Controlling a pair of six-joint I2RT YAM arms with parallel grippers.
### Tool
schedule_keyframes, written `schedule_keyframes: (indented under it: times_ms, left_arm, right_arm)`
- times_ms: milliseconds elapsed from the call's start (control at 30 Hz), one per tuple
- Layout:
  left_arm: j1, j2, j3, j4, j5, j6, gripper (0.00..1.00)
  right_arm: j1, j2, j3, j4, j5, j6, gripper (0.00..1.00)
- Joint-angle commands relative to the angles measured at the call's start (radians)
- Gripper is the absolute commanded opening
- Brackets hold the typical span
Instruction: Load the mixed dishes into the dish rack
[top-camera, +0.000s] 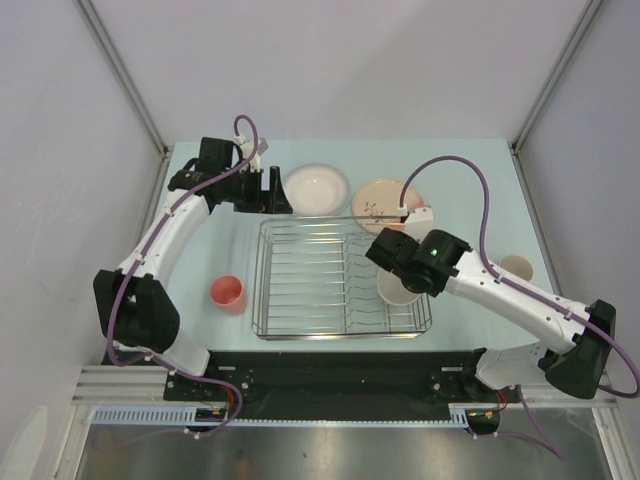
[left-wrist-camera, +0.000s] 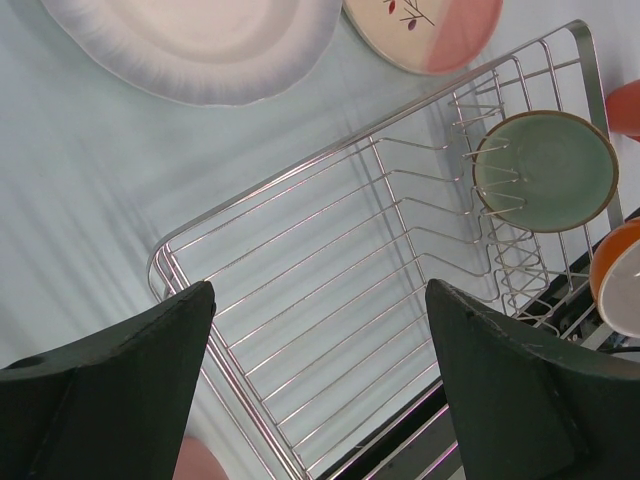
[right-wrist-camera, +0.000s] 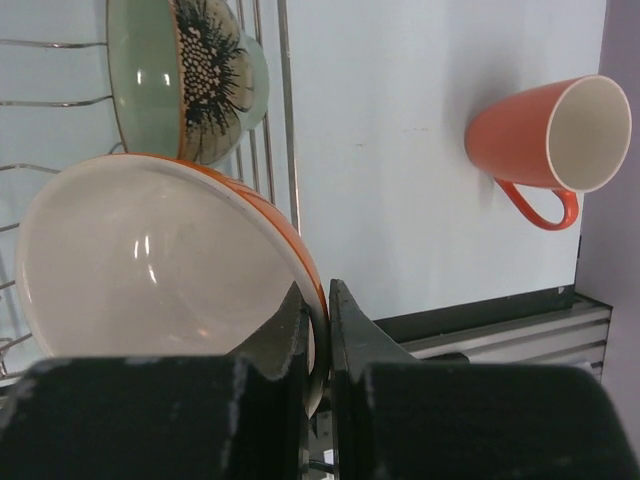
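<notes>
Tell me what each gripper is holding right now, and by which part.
The right gripper pinches the orange bowl by its rim, one finger inside and one outside. The left gripper is open and holds nothing.

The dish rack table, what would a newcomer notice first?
A rectangular silver wire dish rack sits dead centre. At its right end the right gripper pinches the rim of an orange bowl with white inside, next to a pale green bowl. A large whitish round plate and a pink-and-cream round plate lie flat beyond the rack.
</notes>
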Motion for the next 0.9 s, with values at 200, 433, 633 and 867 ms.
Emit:
schedule_keyframes:
  times_ms: [200, 433, 633, 867]
  left_arm:
    - [-0.064, 0.082, 0.106, 0.01, -0.011, 0.028, 0.93]
    - [-0.092, 0.111, 0.093, 0.038, 0.013, 0.014, 0.94]
    - [-0.093, 0.105, 0.073, 0.022, 0.016, 0.024, 0.94]
    - [-0.095, 0.058, 0.077, 0.018, 0.012, 0.036, 0.95]
  right_arm:
    - [0.003, 0.02, -0.039, -0.19, -0.255, -0.133, 0.0]
    - [-0.009, 0.041, -0.09, -0.19, -0.277, -0.116, 0.0]
    - [0.045, 0.173, -0.033, -0.187, -0.223, -0.097, 0.0]
    - [0.02, 0.152, -0.073, -0.19, -0.159, -0.073, 0.0]
